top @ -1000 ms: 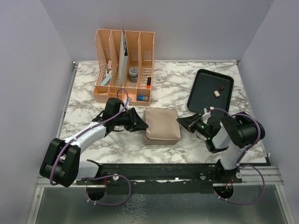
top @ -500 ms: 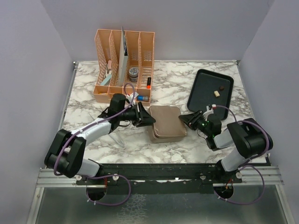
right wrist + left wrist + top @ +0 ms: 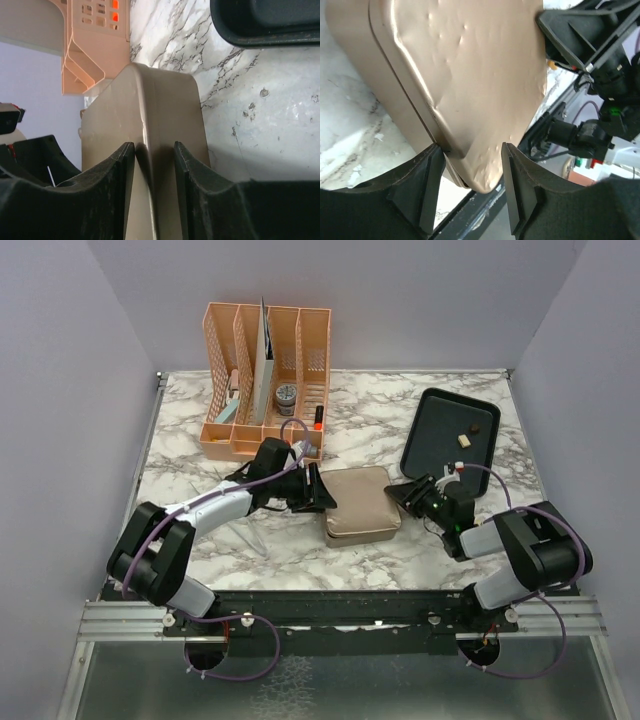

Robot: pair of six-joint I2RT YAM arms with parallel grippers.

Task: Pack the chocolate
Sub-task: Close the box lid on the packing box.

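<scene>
Gold tin (image 3: pixel 362 503) is showing dented satin metal; tabletop (image 3: pixel 180 460) is reading glossy marble-look; tray (image 3: pixel 440 430) is looking matt black plastic.

Bare tabletop (image 3: pixel 170 472) lies open to the left of the left arm and along the near edge; the gold tin (image 3: pixel 362 504) blocks the middle; the left tool (image 3: pixel 320 490) straddles its left edge and the right tool (image 3: pixel 405 496) its right edge, closing both flanks; the orange organizer (image 3: pixel 265 370) walls off the back left; the black tray (image 3: pixel 440 445) fills the back right; a bare strip runs between organizer and tray.
</scene>
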